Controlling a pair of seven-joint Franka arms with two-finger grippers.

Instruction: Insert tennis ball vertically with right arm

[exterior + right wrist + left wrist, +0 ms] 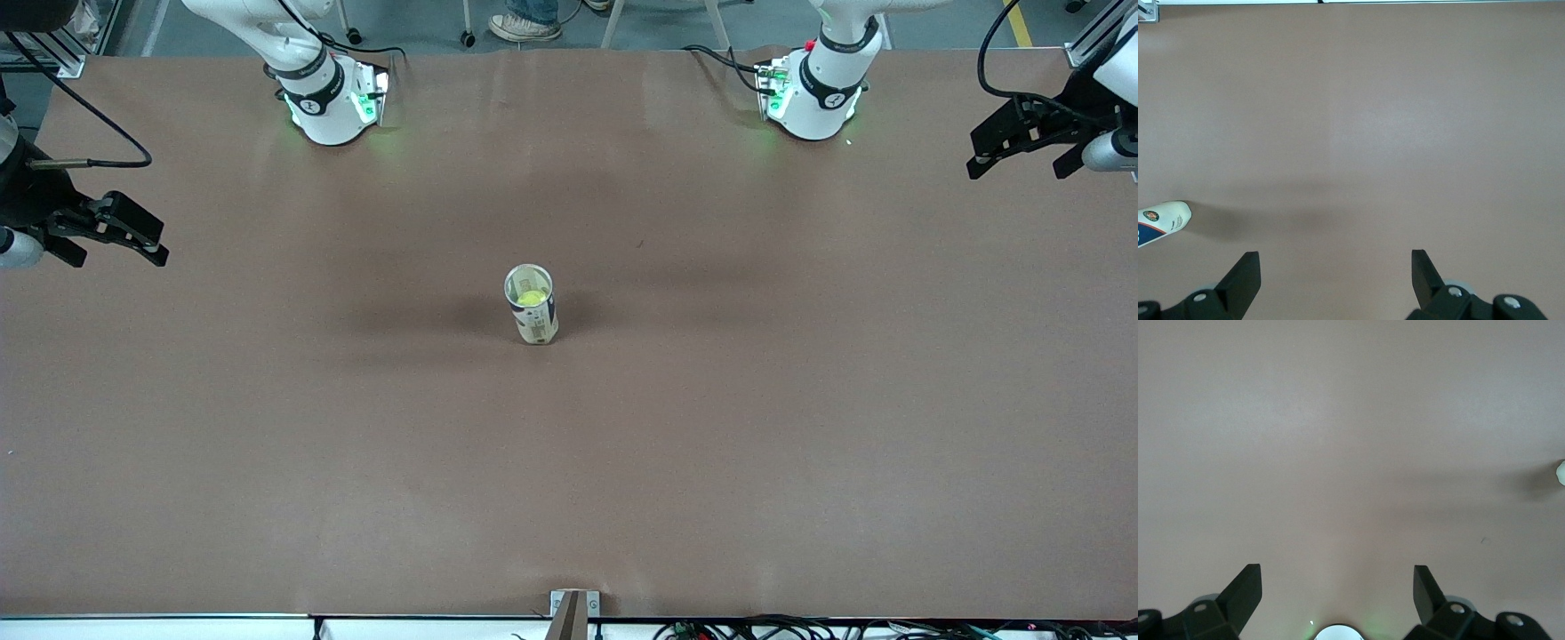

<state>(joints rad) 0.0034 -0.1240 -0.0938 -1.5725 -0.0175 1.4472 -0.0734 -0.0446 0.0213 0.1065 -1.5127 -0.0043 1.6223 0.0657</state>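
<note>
In the front view, a can [532, 307] is seen standing upright near the middle of the table [267, 444], its mouth open upward, and the tennis ball [531, 298] is seen inside it, well below the rim. The insertion is therefore judged done. The right gripper [120, 233] hangs spread wide and empty over the table edge at the right arm's end; the left gripper [1022, 147] hangs likewise over the left arm's end, waiting.

In the left wrist view, wide-parted fingers [1245, 590] are shown above bare table.

In the right wrist view, parted fingers [1245, 273] hold nothing; the can's base [1165, 220] is glimpsed well apart. Nothing appears left to do.
</note>
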